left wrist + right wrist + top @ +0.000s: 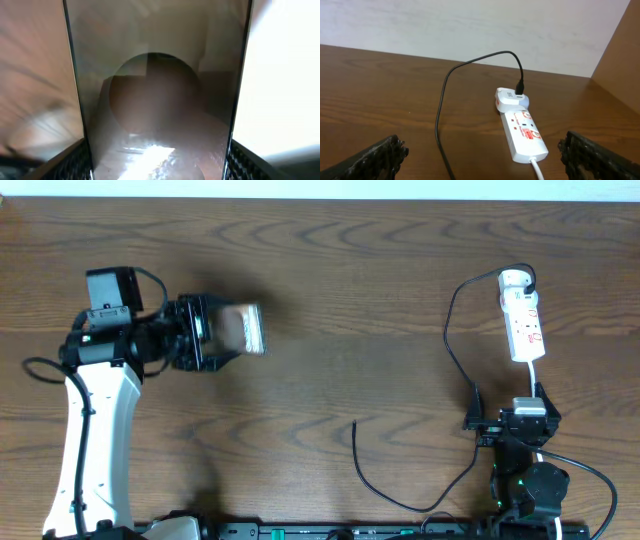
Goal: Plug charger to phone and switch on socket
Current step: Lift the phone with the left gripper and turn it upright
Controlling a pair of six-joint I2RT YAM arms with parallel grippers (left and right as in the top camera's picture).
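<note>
Holding the phone [243, 330] between its fingers [75, 161], the left gripper [225, 333] sits over the left half of the tabletop [350, 240]; the jaws stand partly open, closed on the phone's two long edges; in the left wrist view the phone fills the space between the fingers, its face glossy with reflections; in the overhead view the phone appears blurred, and it is raised above the tabletop.

The right gripper [525, 410] is at the near right edge of the tabletop, jaws spread wide and empty; it faces the power strip [522, 320], which lies flat just beyond it, rounded end pointing away; the strip's white cord [533, 375] runs back toward the right gripper.

A white adapter [509, 98] is seated in the outlet at the strip's rounded end; the charger cable [450, 340] enters the adapter, arches up and to the left, then runs along the tabletop toward the near edge and curves back up; its free plug end [355, 423] lies on the tabletop near the centre, touching nothing, well apart from the phone and from both grippers.

The strip carries small red marks [526, 131]; the position of its switch cannot be told.
</note>
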